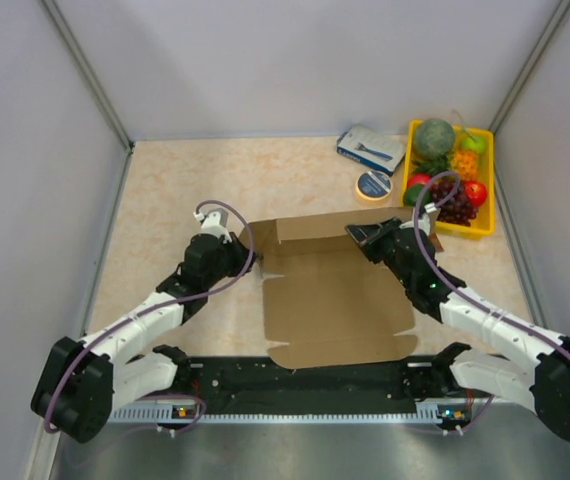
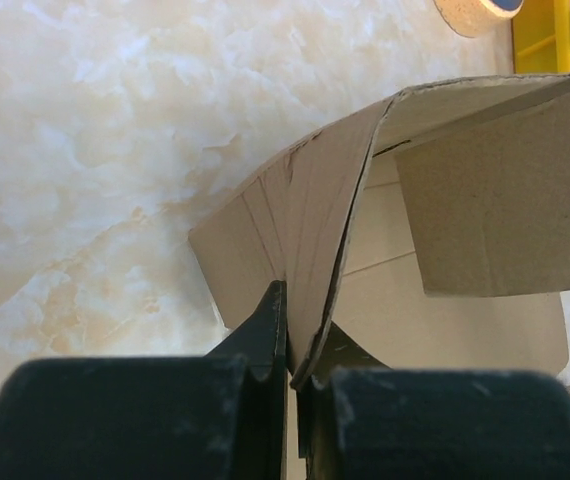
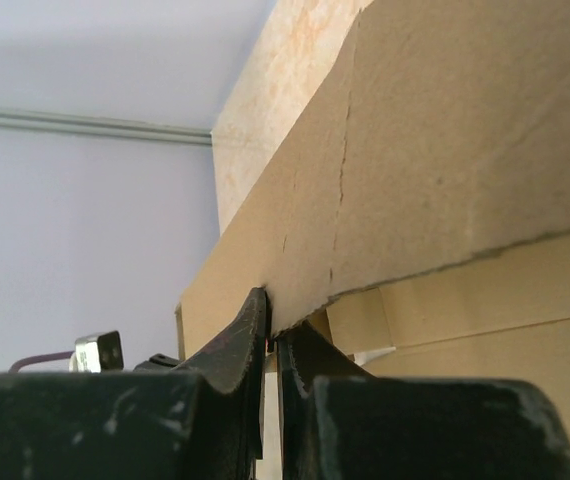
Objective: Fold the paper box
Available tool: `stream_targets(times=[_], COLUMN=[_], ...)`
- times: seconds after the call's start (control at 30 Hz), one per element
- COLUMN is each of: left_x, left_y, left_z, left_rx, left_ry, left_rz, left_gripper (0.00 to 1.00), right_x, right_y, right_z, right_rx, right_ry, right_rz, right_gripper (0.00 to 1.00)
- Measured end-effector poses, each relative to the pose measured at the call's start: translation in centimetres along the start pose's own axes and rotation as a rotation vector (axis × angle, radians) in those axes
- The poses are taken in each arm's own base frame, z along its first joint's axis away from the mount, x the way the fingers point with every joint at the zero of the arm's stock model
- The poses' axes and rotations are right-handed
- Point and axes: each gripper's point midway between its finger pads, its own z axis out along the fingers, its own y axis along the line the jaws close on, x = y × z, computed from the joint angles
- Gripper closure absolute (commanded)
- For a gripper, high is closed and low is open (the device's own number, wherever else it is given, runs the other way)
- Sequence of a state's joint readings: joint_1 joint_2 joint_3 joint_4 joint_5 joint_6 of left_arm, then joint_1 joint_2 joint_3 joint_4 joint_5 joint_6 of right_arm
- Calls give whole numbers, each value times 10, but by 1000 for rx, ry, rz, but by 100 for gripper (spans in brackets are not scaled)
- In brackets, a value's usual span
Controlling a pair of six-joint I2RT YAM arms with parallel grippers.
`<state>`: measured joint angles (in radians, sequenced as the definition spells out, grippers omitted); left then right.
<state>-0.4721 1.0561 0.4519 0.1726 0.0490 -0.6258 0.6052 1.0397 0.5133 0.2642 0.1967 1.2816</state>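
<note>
left gripper [image 2: 290,335] pinching paper box [image 1: 335,300] flap (raised) | right gripper [image 3: 271,325] clamped on far flap

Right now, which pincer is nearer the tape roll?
Right. The right pincer clamps the paper box close to the tape roll, on its near side; the left pincer clamps the box's left flap, much farther away.

1. The left arm [image 1: 155,312] reaches forward and inward, elbow low. The left gripper [image 2: 293,345] has its jaws pinched tight on a flap edge of the paper box [image 1: 335,300].
2. The right arm [image 1: 475,315] stretches forward and leftward. The right gripper [image 3: 275,315] is likewise clamped on a raised flap.
</note>
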Motion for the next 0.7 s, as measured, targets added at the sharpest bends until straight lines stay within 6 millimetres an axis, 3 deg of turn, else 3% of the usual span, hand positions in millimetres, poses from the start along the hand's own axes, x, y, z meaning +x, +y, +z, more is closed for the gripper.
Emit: stream_targets(times=[0.13, 0.17, 0.23, 0.27, 0.4, 0.43, 0.57, 0.6, 0.63, 0.7], left_x=[2, 3, 4, 1, -26, -31, -31, -24, -16, 1], left_y=[0, 0, -2, -4, -25, -31, -41, -41, -39, -27], left_z=[-2, -4, -12, -17, -48, -56, -65, -64, -63, -61], left_rx=[-6, -10, -19, -21, 25, 44, 52, 41, 23, -42], left_ry=[16, 19, 21, 7, -130, -162, -193, -175, -154, -104], left_rz=[0, -11, -27, -43, -49, -45, -41, -30, -16, 12], left_gripper=[58, 41, 40, 44, 86, 88, 80, 75, 63, 58], right_x=[-1, -1, 0, 1, 3, 3, 3, 2, 2, 2], right_y=[-2, -2, -3, -4, -8, -7, -3, -4, -5, -4], right_z=[-4, -4, -3, -2, 3, 4, 7, 7, 7, 7], right_rx=[1, 3, 9, 13, 34, 35, 37, 42, 45, 47], right_ry=[-1, -2, 1, 4, 6, 5, 4, 1, -1, -1], right_rz=[-14, -13, -2, 7, 45, 54, 82, 89, 95, 102], right_gripper=[100, 100, 100, 100, 100, 100, 100, 100, 100, 100])
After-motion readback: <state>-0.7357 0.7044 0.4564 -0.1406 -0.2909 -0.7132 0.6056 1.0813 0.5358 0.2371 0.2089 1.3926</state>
